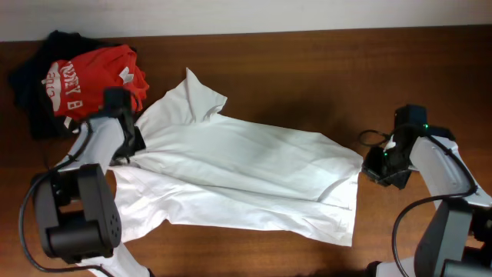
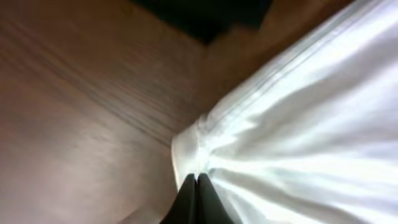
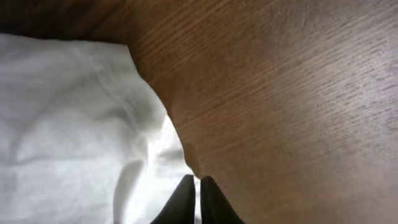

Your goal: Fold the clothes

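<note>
A white T-shirt (image 1: 246,173) lies spread across the wooden table, partly folded lengthwise, with a sleeve sticking up at the upper left. My left gripper (image 1: 131,150) is shut on the shirt's left edge; the left wrist view shows the fingertips (image 2: 196,177) pinching the white hem (image 2: 186,149). My right gripper (image 1: 374,168) is slightly open at the shirt's right edge; the right wrist view shows the fingertips (image 3: 196,180) just apart over the white fabric (image 3: 81,124) at its border with the bare wood.
A red printed shirt (image 1: 92,77) lies on a dark garment (image 1: 34,85) at the table's far left corner. The wall edge runs along the top. Bare wood (image 1: 323,85) shows behind and to the right of the white shirt.
</note>
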`<act>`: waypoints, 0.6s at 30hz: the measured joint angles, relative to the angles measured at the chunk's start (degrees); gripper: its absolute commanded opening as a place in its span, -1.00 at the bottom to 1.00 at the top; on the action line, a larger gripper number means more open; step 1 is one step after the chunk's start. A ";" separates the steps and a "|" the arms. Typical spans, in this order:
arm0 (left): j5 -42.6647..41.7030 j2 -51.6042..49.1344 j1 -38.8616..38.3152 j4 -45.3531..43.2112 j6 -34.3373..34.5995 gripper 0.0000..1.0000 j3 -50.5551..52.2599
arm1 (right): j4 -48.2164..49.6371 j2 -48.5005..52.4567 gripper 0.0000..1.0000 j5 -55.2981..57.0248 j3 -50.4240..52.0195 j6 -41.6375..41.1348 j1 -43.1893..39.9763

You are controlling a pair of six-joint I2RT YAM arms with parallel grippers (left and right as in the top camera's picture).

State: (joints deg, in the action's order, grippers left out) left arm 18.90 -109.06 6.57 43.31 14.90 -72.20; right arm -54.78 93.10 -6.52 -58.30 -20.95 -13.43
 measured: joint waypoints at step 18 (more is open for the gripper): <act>-18.80 0.42 -6.62 11.47 0.85 0.34 -9.94 | -2.91 0.13 -0.92 -8.37 2.86 4.42 4.33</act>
State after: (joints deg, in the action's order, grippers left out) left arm 0.10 -108.64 -0.05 54.78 15.75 -82.15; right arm -57.69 93.23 -14.90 -55.44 -16.53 -9.10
